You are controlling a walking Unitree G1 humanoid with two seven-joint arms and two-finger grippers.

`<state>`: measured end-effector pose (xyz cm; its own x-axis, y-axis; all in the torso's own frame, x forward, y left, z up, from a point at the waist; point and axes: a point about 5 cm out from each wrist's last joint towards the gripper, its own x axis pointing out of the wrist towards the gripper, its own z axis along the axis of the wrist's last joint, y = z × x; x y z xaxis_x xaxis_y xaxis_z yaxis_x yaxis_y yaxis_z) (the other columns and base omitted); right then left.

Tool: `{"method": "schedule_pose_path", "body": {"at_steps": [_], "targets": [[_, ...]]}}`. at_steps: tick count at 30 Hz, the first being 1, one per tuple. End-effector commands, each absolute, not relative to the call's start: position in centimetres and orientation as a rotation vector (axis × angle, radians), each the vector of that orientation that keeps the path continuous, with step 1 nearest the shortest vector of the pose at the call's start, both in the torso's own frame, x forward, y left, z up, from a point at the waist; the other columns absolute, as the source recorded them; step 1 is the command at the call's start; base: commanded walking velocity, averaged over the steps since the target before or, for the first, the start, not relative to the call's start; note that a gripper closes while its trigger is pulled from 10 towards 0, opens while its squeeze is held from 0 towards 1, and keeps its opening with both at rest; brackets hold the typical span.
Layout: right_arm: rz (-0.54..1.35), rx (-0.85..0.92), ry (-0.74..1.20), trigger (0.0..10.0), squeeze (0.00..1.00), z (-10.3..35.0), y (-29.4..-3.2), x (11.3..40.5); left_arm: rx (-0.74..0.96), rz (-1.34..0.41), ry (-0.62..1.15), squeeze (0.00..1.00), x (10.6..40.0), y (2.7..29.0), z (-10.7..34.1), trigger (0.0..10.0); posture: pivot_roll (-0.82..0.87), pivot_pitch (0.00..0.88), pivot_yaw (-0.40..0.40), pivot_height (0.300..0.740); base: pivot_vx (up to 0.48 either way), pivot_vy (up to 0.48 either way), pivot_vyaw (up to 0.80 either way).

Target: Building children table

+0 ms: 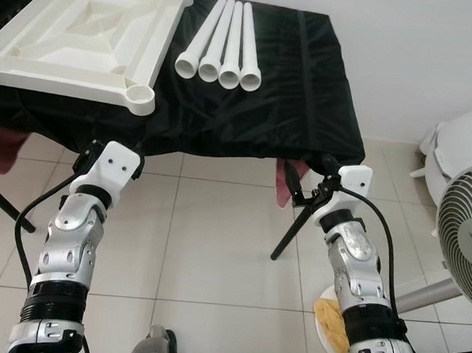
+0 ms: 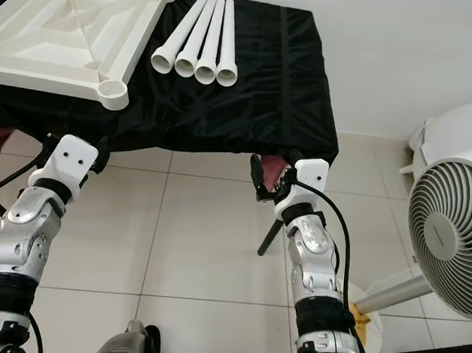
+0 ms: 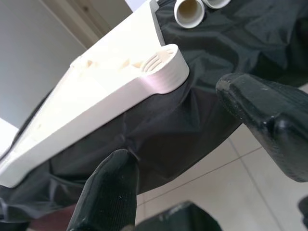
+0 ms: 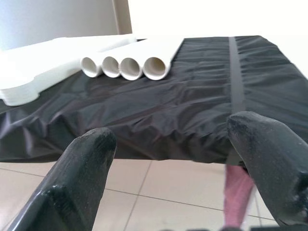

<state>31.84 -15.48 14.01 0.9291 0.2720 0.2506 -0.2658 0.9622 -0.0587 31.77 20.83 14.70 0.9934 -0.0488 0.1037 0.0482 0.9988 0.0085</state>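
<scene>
Both claws, left [image 1: 86, 161] and right [image 1: 305, 186], wide, empty, just above worktop [image 1: 308, 92] edge. Lowering could snag cloth [image 1: 248, 124], roll legs [image 1: 221, 49] off.

A black cloth [image 1: 308, 92] drapes the folding table, a white fan [image 2: 453, 222] standing on tiled floor [image 1: 206, 248]

In front of me stands the bench [image 1: 307, 108], draped in a cloth [image 1: 248, 120]. On its left part lies the upturned tabletop [image 1: 75, 33], one corner socket [image 1: 140, 97] near the front edge. Just right of it four tubes [image 1: 222, 44] lie side by side, touching, open ends toward me. My left tool [image 3: 192, 159] and right tool [image 4: 168, 168] sit just above the bench's front edge, fingers apart. A fan [image 1: 466, 219] stands on the floor [image 1: 214, 248] to my right.
</scene>
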Motion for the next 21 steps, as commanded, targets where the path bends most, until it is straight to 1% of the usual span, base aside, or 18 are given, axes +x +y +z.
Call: {"method": "schedule_pose_path", "body": {"at_steps": [1, 2, 4, 6, 7, 10, 12, 13, 15, 18, 21], "targets": [[0.304, -0.026, -0.276, 10.0, 0.00, 14.0, -15.1, 31.4, 0.025, 0.011, -0.083, 0.00, 31.5, 20.9, 14.3, 10.0, 0.01, 0.087, 0.022, 0.740, 0.000, 0.000, 0.00], [0.304, -0.026, -0.276, 10.0, 0.00, 14.0, -15.1, 31.4, 0.025, 0.011, -0.083, 0.00, 31.5, 20.9, 14.3, 10.0, 0.01, 0.087, 0.022, 0.740, 0.000, 0.000, 0.00], [0.294, -0.068, -0.302, 10.0, 0.00, 14.5, -15.7, 31.8, 0.064, -0.026, -0.071, 0.00, 31.8, 20.8, 14.7, 10.0, 0.02, 0.084, 0.072, 0.740, 0.000, 0.000, 0.00], [0.280, -0.080, -0.308, 10.0, 0.00, 14.8, -16.1, 32.0, 0.070, -0.039, -0.063, 0.00, 31.9, 20.8, 14.9, 10.0, 0.02, 0.084, 0.072, 0.740, 0.000, 0.000, 0.00], [0.251, -0.083, -0.310, 10.0, 0.00, 15.1, -16.7, 32.3, 0.048, -0.059, -0.052, 0.00, 32.1, 21.0, 15.1, 10.0, 0.01, 0.086, 0.077, 0.740, 0.000, 0.000, 0.00], [0.249, -0.084, -0.310, 10.0, 0.00, 15.2, -16.9, 32.2, 0.023, -0.059, -0.039, 0.00, 32.4, 21.2, 14.9, 10.0, 0.00, 0.086, 0.074, 0.740, 0.000, 0.000, 0.00], [0.221, -0.040, -0.291, 10.0, 0.00, 14.8, -17.3, 32.1, 0.056, -0.065, -0.030, 0.00, 32.7, 21.2, 14.9, 10.0, 0.00, 0.082, 0.063, 0.740, 0.000, 0.000, 0.00], [0.217, -0.027, -0.279, 10.0, 0.00, 14.4, -17.3, 32.0, 0.015, -0.070, -0.037, 0.00, 32.8, 21.2, 14.9, 10.0, 0.00, 0.081, 0.062, 0.740, 0.000, 0.000, 0.00], [0.219, -0.030, -0.266, 10.0, 0.00, 13.9, -17.1, 31.8, -0.004, -0.061, -0.029, 0.00, 32.9, 21.3, 14.7, 10.0, 0.00, 0.081, 0.062, 0.740, 0.000, 0.000, 0.00], [0.241, -0.033, -0.254, 10.0, 0.00, 13.3, -16.3, 31.4, -0.014, -0.041, -0.004, 0.00, 33.0, 21.6, 14.1, 10.0, 0.00, 0.077, 0.066, 0.740, 0.000, 0.000, 0.00], [0.244, -0.028, -0.258, 10.0, 0.00, 13.2, -15.8, 31.3, 0.015, -0.059, -0.007, 0.00, 32.9, 21.2, 13.8, 10.0, -0.01, 0.081, 0.064, 0.740, 0.000, 0.000, 0.00]]}}
